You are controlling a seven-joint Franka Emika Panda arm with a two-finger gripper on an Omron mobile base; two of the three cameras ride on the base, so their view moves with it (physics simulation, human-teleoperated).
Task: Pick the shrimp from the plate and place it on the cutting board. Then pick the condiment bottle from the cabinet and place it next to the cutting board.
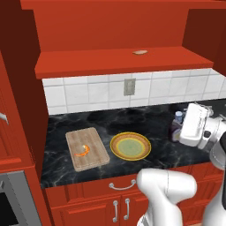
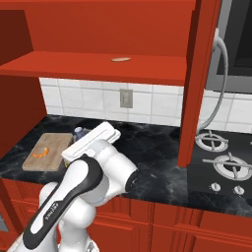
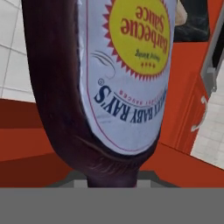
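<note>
Shrimp [image 1: 82, 150] sits on cutting board [image 1: 87, 148] at left, plate [image 1: 130, 145] just beside it on dark marble worktop [image 1: 145, 123]. At right, tool [image 1: 183, 132] pinches condiment bottle [image 1: 176, 128] high over worktop, well away from board. Risk: bottle looks tilted in the pinch, so it may tip on release, or end up too far from the board. Red cabinet [image 1: 119, 59], white tiled wall behind.
</note>
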